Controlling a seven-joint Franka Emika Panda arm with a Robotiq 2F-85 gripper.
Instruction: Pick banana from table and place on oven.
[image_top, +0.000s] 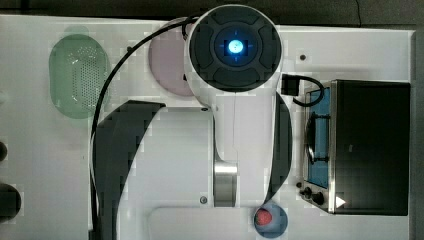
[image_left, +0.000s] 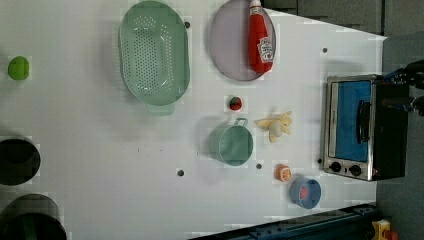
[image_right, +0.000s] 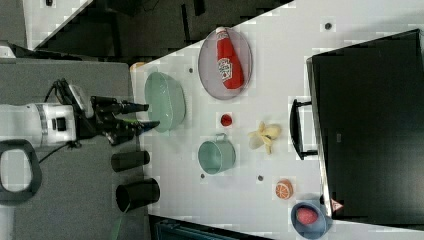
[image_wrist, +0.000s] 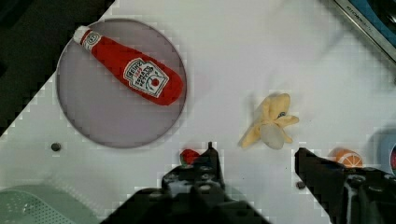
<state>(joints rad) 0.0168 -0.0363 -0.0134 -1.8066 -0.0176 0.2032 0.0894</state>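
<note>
The banana (image_left: 274, 126) lies on the white table (image_left: 100, 150), untouched, between the small green pot (image_left: 231, 144) and the oven (image_left: 365, 127) door. A ketchup bottle (image_left: 260, 37) rests on a grey plate (image_left: 231, 45); an orange slice (image_left: 283, 173) sits nearby. In the right view the tool (image_right: 145, 115) hangs well apart from the table, fingers spread and empty. Judged step: approach, before any grasp. The next move calls for lowering over the banana, aligning the released fingers across its body, then closing. The oven's flat black top appears free to receive it.
</note>
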